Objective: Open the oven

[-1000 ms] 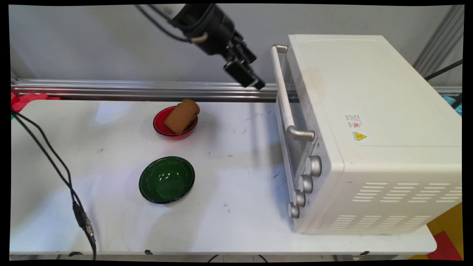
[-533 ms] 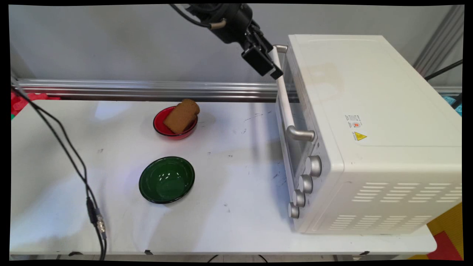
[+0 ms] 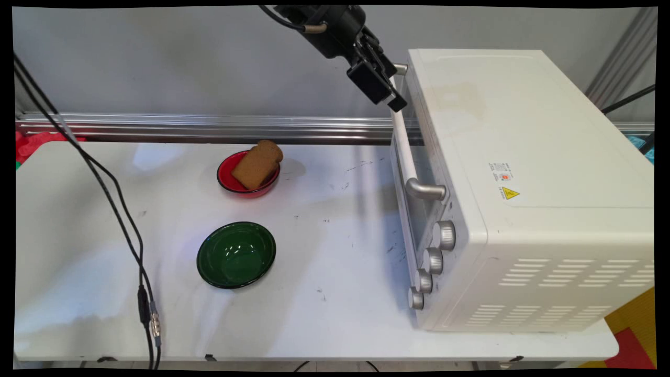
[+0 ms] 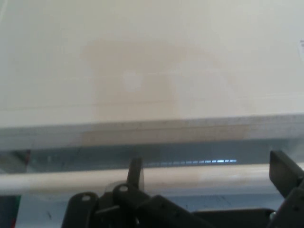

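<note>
The black claw (image 3: 390,94) is up at the far end of the toaster oven's (image 3: 523,183) door handle (image 3: 405,146) — its fingers spread wide apart, one to each side of the white bar (image 4: 71,180) as the hand view shows, with nothing gripped. The oven sits on the right of the white tabletop (image 3: 324,314), door shut, four knobs (image 3: 432,262) down its near front. Well off to the left, a red bowl (image 3: 227,180) holds a slice of brown bread (image 3: 256,165); nearer the camera stands an empty green bowl (image 3: 236,255).
</note>
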`<state>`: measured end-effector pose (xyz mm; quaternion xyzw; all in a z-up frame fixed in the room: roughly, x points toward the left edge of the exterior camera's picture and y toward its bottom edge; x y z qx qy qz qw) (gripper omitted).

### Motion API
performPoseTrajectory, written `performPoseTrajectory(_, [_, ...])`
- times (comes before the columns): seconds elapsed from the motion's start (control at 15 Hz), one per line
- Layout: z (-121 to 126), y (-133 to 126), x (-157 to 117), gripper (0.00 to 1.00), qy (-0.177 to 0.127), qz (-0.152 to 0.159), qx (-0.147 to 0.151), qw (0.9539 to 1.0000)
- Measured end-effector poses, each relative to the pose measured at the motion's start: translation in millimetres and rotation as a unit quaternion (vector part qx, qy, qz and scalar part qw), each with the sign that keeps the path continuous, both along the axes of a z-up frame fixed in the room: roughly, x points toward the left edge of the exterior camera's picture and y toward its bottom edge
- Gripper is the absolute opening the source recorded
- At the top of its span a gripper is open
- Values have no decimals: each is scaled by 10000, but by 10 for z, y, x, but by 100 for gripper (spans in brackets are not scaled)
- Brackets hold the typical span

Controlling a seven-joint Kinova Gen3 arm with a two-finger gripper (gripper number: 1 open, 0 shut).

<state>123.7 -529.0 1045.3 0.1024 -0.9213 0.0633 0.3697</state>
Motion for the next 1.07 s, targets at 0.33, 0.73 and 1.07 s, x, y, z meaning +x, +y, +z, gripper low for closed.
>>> performPoseTrajectory(0.33, [-71, -190, 23, 100, 93, -228, 135, 9996])
performPoseTrajectory(0.73, [-151, -269, 28, 0, 155, -360, 284, 9988])
performPoseTrajectory(1.07, [-226, -282, 10, 0, 242, -411, 420, 9980])
